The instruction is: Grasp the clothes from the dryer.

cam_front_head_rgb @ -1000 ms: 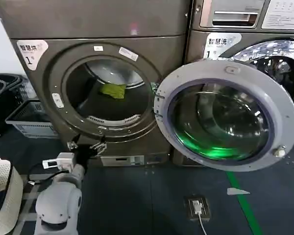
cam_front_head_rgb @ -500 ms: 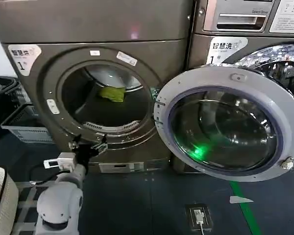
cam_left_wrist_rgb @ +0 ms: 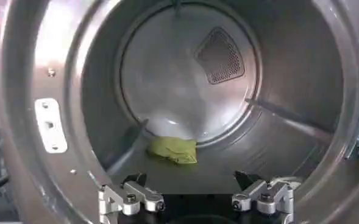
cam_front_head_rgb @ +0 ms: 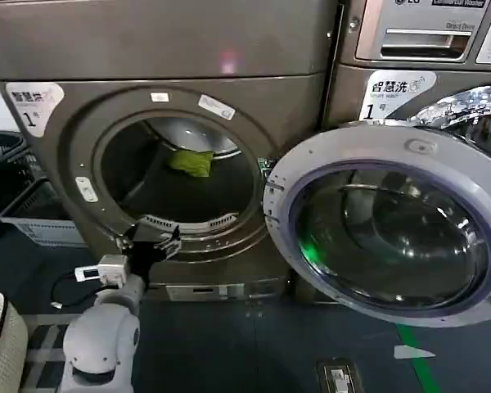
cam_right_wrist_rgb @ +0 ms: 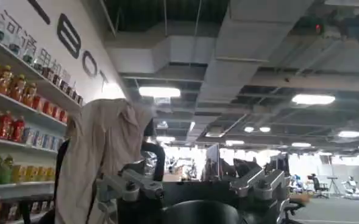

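Hovering at the lower rim of the dryer [cam_front_head_rgb: 188, 98] porthole: left hand [cam_front_head_rgb: 148, 242], fingers spread, pinching nothing. It sits just outside the opening at the bottom-left of the ring, pointed into the drum, white arm running back down toward the robot body.

Left wrist view confirms it: both fingertips [cam_left_wrist_rgb: 130, 196] apart at the near edge, the left hand [cam_left_wrist_rgb: 194, 196] aimed straight into the steel drum [cam_left_wrist_rgb: 185, 91], no cloth between them.

The clothes [cam_front_head_rgb: 190, 162]: small yellow-green piece lying on the drum floor toward the back, slightly left of centre of the opening in the head view. In the left wrist view the clothes [cam_left_wrist_rgb: 173, 149] rest where the drum floor meets the rear wall, just beside a raised drum paddle, below the mesh vent [cam_left_wrist_rgb: 220, 56]. Well apart from the hand, not touched.

Dryer door [cam_front_head_rgb: 389, 221] is swung fully open to the right, round glass facing the head camera, hinge at the right side of the porthole. White "1" sticker [cam_front_head_rgb: 30, 103] on the dryer's upper-left corner. A second machine [cam_front_head_rgb: 425, 74] stands on the right behind the open door. Grey basket [cam_front_head_rgb: 34, 214] on the floor at left of the dryer.

Right hand [cam_right_wrist_rgb: 191, 185]: parked, pointing up toward the ceiling, fingers spread, empty. A beige garment [cam_right_wrist_rgb: 100, 158] hangs behind it; shelves with bottles [cam_right_wrist_rgb: 11, 85] along the wall.
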